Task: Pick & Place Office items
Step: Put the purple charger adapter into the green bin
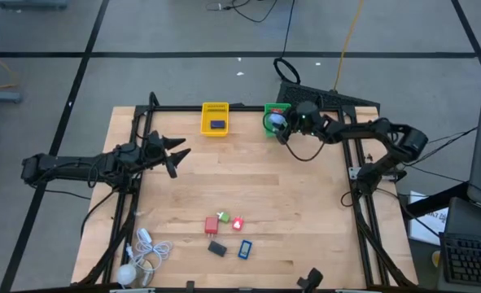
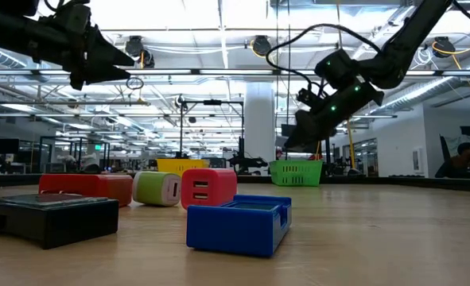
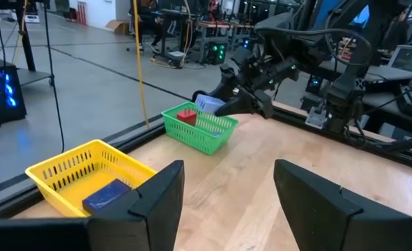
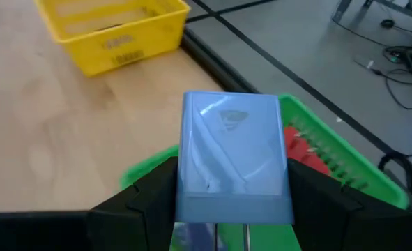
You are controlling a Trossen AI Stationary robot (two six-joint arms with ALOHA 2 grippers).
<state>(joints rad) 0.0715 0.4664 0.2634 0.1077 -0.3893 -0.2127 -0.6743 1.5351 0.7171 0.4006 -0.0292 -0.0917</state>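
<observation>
no readable text, labels, brands or numbers anywhere, faint emblem on the light blue block [image 4: 233, 157] illegible

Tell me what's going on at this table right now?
The right gripper holds a light blue block between its fingers, above the green basket, which already has a red piece inside. The yellow basket holds a dark blue item. The left gripper waits over the table's left side with its fingers apart and nothing between them. Five small pieces, red, green, another red, black and blue, lie near the table's front edge.
</observation>
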